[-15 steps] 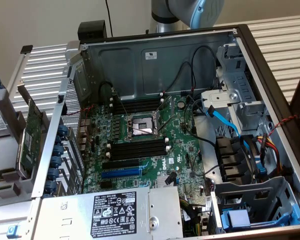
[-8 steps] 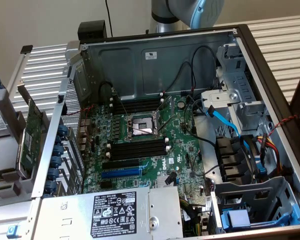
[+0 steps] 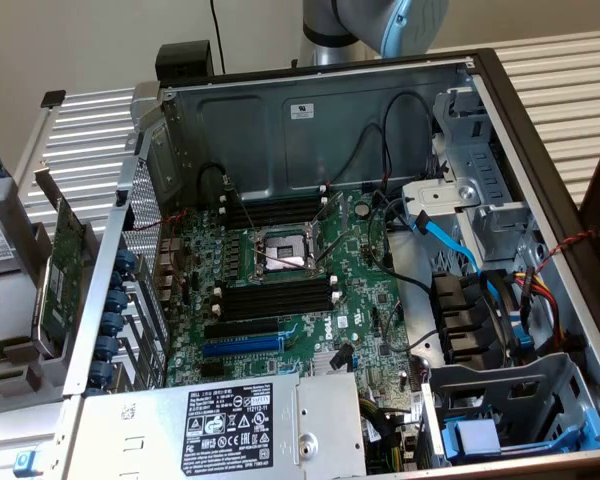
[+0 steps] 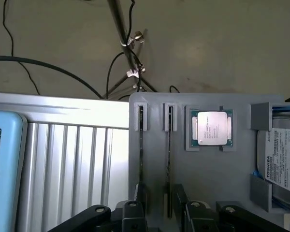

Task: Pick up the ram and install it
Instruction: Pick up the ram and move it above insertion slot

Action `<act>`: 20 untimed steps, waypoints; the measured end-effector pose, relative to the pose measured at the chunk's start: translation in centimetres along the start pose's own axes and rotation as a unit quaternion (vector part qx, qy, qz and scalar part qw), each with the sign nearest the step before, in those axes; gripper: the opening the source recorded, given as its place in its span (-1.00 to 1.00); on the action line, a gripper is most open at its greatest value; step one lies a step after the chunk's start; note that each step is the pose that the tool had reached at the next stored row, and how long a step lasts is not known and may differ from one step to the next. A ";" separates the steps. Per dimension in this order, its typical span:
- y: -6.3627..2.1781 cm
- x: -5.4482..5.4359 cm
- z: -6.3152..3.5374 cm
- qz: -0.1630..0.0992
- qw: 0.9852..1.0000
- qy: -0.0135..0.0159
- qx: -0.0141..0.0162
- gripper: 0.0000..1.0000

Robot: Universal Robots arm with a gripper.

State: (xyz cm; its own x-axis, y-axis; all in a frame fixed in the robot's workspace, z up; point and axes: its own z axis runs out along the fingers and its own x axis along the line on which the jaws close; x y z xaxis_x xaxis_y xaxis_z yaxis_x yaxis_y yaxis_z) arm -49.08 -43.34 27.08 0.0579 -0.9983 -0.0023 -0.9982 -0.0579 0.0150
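Note:
In the wrist view, two ram sticks stand on edge in a grey holder tray [image 4: 212, 174]. One ram stick [image 4: 169, 159] runs between my fingers and the other ram stick [image 4: 141, 154] lies beside one finger. My gripper [image 4: 159, 195] is open and sits low over the near end of these sticks, gripping nothing. In the exterior view only the arm [image 3: 380, 20] shows, behind the open computer case. The motherboard [image 3: 365, 290] has empty black memory slots [image 3: 275, 297] with white end clips, and a second bank of slots [image 3: 275, 213] beyond the processor socket [image 3: 280, 252].
A processor chip [image 4: 211, 127] and a hard drive [image 4: 282, 162] also rest in the holder tray. A green expansion card [image 3: 60, 265] stands at the exterior view's left, outside the case. The power supply [image 3: 230, 420], blue cables [image 3: 450, 240] and drive cages [image 3: 500, 410] crowd the case.

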 end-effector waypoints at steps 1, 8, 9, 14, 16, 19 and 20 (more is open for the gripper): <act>-0.01 0.1 0.19 0.000 1.000 0.000 0.000 -0.27; -0.41 1.1 1.42 0.000 1.000 0.000 0.001 -0.27; -0.55 1.3 1.59 0.000 1.000 0.000 0.002 -0.27; -0.94 1.5 2.46 0.000 1.000 0.000 0.003 -0.27; -0.94 1.6 2.82 0.000 1.000 0.000 0.003 -0.27; -0.93 1.9 3.36 0.000 1.000 0.000 0.003 -0.27; -0.93 2.0 3.55 0.000 1.000 0.000 0.003 -0.27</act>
State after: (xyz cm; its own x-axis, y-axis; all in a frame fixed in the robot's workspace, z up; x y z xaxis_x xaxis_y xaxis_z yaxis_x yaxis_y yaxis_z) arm -48.09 -45.23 23.52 0.0579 -0.9983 -0.0020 -0.9983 -0.0579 0.0086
